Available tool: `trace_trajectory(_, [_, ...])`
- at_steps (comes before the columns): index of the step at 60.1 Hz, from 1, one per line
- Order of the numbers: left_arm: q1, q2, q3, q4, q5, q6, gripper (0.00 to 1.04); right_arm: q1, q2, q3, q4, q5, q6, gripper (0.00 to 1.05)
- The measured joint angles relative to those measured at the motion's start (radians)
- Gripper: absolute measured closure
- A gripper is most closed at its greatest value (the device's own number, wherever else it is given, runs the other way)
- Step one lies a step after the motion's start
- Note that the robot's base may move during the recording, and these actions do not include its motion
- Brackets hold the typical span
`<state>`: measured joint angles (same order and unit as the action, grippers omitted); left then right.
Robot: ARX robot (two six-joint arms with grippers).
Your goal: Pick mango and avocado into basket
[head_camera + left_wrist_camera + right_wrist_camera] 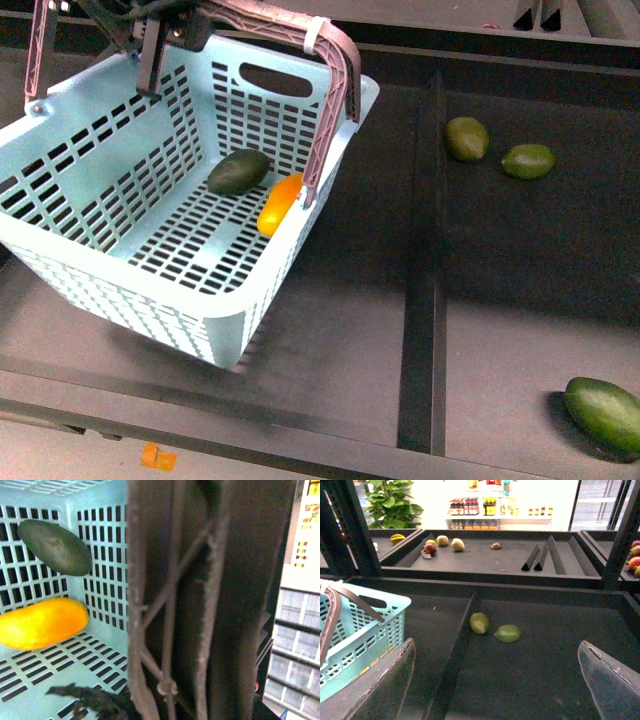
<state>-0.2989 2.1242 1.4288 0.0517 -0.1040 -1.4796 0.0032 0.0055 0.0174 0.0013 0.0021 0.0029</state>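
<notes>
Up front you see the basket [150, 270] tilted, avocado [238, 171] and mango [280, 203] inside, left gripper [150, 45] clenched on its handle [335, 95]. Left wrist: both fruits on the slotted floor (handle fills view). Right wrist: right gripper [495, 680] released, above the dark tray [545, 650].

Light teal basket [150, 290] with rows of dark slots through walls and floor, topped by a brownish-mauve latticed handle [335, 90] tied with a white zip tie [316, 33]. Inside, a blackish-green avocado [238, 171] next to an orange-yellow mango [279, 203], deeper orange toward one end in the left wrist view. On the matte black shelf [530, 270], two olive-green ovals [468, 138] and a brighter green elongated fruit [606, 415]; small orange scrap [157, 458] on the pale ledge below.
</notes>
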Motion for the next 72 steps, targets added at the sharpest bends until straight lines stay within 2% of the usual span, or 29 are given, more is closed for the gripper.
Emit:
trace_trajectory(4, [0.013, 0.003, 0.005, -0.013, 0.026, -0.013, 0.90, 0.000, 0.000, 0.000, 0.000, -0.001, 0.000, 0.09])
trace_trajectory(20, [0.012, -0.005, -0.060, 0.008, 0.026, -0.073, 0.88, 0.000, 0.000, 0.000, 0.000, 0.000, 0.000, 0.09])
trace_trajectory(21, [0.012, -0.009, -0.066, 0.008, 0.025, -0.080, 0.85, 0.000, 0.000, 0.000, 0.000, 0.000, 0.000, 0.09])
trace_trajectory(22, [0.012, -0.028, -0.105, 0.020, 0.004, -0.094, 0.65, 0.000, 0.000, 0.000, 0.000, 0.000, 0.000, 0.09])
trace_trajectory(28, [0.009, -0.093, -0.151, 0.063, -0.038, -0.111, 0.36, 0.000, 0.000, 0.000, 0.000, 0.000, 0.000, 0.09])
trace_trajectory(35, [0.003, -0.180, -0.198, 0.064, -0.093, -0.121, 0.15, 0.000, 0.000, 0.000, 0.000, 0.000, 0.000, 0.09])
trace_trajectory(38, [-0.002, -0.237, -0.227, 0.021, -0.135, -0.114, 0.07, 0.000, 0.000, 0.000, 0.000, 0.000, 0.000, 0.09])
trace_trajectory(44, [-0.027, -0.343, -0.288, -0.062, -0.209, -0.104, 0.09, 0.000, 0.000, 0.000, 0.000, -0.001, 0.000, 0.09])
trace_trajectory(48, [-0.048, -0.386, -0.304, -0.067, -0.216, -0.097, 0.09, 0.000, 0.000, 0.000, 0.000, -0.001, 0.000, 0.09])
trace_trajectory(53, [-0.032, -0.415, -0.519, 0.455, -0.198, 0.357, 0.27, 0.000, 0.000, 0.000, 0.000, 0.000, 0.000, 0.09])
trace_trajectory(54, [-0.029, -0.419, -0.541, 0.498, -0.194, 0.409, 0.29, 0.000, 0.000, 0.000, 0.000, 0.000, 0.000, 0.09])
trace_trajectory(55, [-0.016, -0.434, -0.613, 0.622, -0.182, 0.592, 0.34, 0.000, 0.000, 0.000, 0.000, 0.000, 0.000, 0.09])
trace_trajectory(60, [0.035, -0.533, -0.807, 0.890, -0.151, 1.065, 0.54, 0.000, 0.000, 0.000, 0.000, 0.000, 0.000, 0.09])
trace_trajectory(62, [0.062, -0.598, -0.874, 0.934, -0.131, 1.248, 0.65, 0.000, 0.000, 0.000, 0.000, 0.000, 0.000, 0.09])
trace_trajectory(64, [0.077, -0.634, -0.915, 0.946, -0.121, 1.317, 0.72, 0.000, 0.000, 0.000, 0.000, 0.000, 0.000, 0.09])
trace_trajectory(72, [0.117, -0.731, -1.058, 0.956, -0.070, 1.427, 0.99, 0.000, 0.000, 0.000, 0.000, 0.000, 0.000, 0.09])
